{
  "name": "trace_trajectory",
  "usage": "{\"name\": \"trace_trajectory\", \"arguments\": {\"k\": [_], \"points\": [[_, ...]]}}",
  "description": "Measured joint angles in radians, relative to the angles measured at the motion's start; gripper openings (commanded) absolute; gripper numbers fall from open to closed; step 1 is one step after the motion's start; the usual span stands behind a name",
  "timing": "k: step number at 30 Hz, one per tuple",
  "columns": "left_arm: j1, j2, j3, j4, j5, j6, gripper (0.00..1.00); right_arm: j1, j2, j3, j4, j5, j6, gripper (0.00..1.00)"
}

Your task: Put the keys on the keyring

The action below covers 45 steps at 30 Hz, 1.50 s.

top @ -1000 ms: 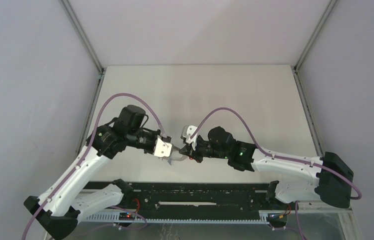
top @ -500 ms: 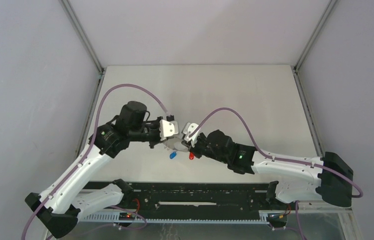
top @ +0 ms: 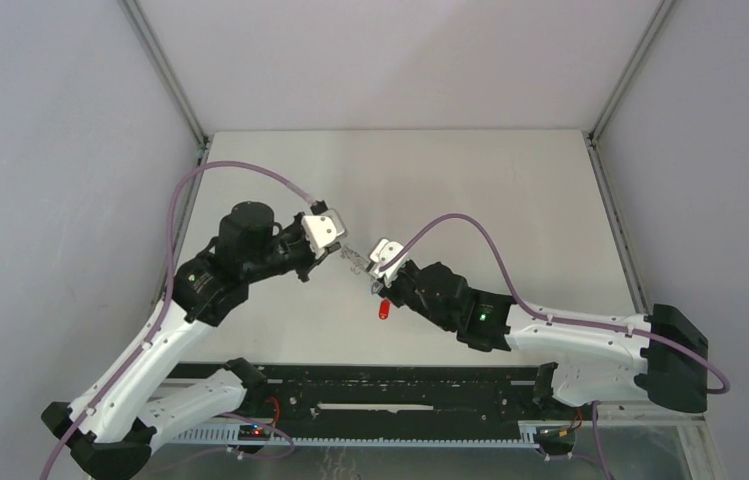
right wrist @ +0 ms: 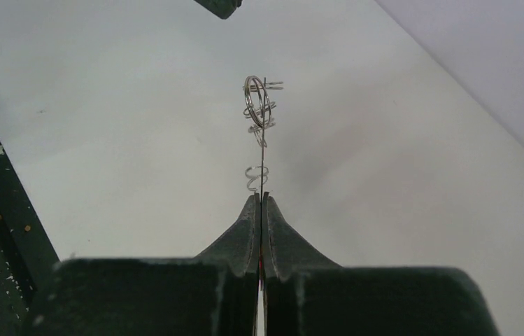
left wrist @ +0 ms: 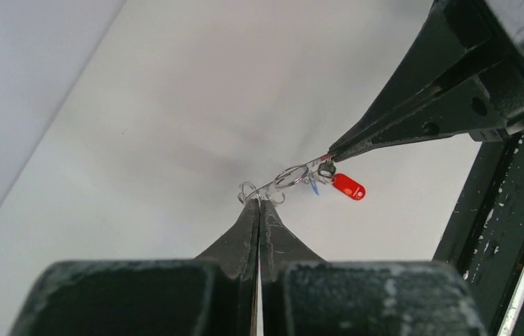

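Note:
The keyring (left wrist: 291, 176) is a thin wire ring with small loops, held in the air between both grippers. My left gripper (left wrist: 259, 201) is shut on its near loop, and also shows in the top view (top: 347, 254). My right gripper (right wrist: 262, 197) is shut on the other end, and also shows in the top view (top: 377, 284) and the left wrist view (left wrist: 329, 153). The ring shows edge-on in the right wrist view (right wrist: 262, 112). The red key (left wrist: 348, 186) lies on the table below the right fingertips and also shows in the top view (top: 384, 310). The blue key (left wrist: 313, 185) shows only as a thin sliver under the ring.
The pale table (top: 510, 200) stretches behind the grippers, with grey walls on both sides. A black rail (top: 400, 390) runs along the near edge by the arm bases. The left gripper's tip (right wrist: 220, 7) enters the right wrist view at the top.
Both grippers have moved away from the near edge, the left one up and back. The ring is now held between them. The blue key now shows only faintly in the top view.

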Motion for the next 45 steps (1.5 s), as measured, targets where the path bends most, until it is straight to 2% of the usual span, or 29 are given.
{"name": "trace_trajectory", "arguments": {"k": [2,3,5,6,8,10,13,24,27,33,36,45], "points": [[0.000,-0.013,-0.013,0.014,0.006,0.029,0.01,0.001,-0.008,0.000,0.002,-0.009,0.000,0.00],[0.000,-0.021,-0.024,0.017,0.015,0.059,0.06,0.001,-0.014,0.000,0.002,-0.019,0.000,0.00],[0.000,-0.036,-0.049,0.013,0.043,0.146,0.30,0.001,-0.025,0.000,0.003,-0.053,0.000,0.00],[0.000,-0.042,-0.059,0.010,0.058,0.190,0.39,0.001,-0.028,0.000,0.003,-0.066,0.000,0.00],[0.000,-0.055,-0.078,0.000,0.093,0.295,0.49,0.001,-0.034,0.000,0.003,-0.104,0.000,0.00],[0.000,-0.067,-0.086,-0.004,0.125,0.384,0.50,0.000,-0.036,0.000,0.003,-0.142,0.002,0.00],[-0.002,-0.080,-0.087,0.000,0.164,0.486,0.49,0.000,-0.036,0.000,0.002,-0.185,0.005,0.00],[-0.017,-0.085,-0.089,-0.069,0.220,0.662,0.07,-0.016,-0.037,0.000,0.002,-0.235,0.016,0.00],[-0.017,-0.064,-0.086,-0.077,0.213,0.645,0.01,-0.021,-0.037,0.000,-0.005,-0.233,0.018,0.00],[-0.019,-0.019,-0.066,-0.081,0.187,0.534,0.00,-0.029,-0.038,0.000,-0.031,-0.224,0.020,0.00],[-0.020,-0.034,-0.068,-0.079,0.187,0.537,0.00,-0.037,-0.045,0.000,-0.031,-0.253,0.028,0.00],[-0.025,-0.177,-0.152,-0.046,0.249,0.855,0.00,-0.145,-0.058,0.037,-0.060,-0.576,0.090,0.00]]}}
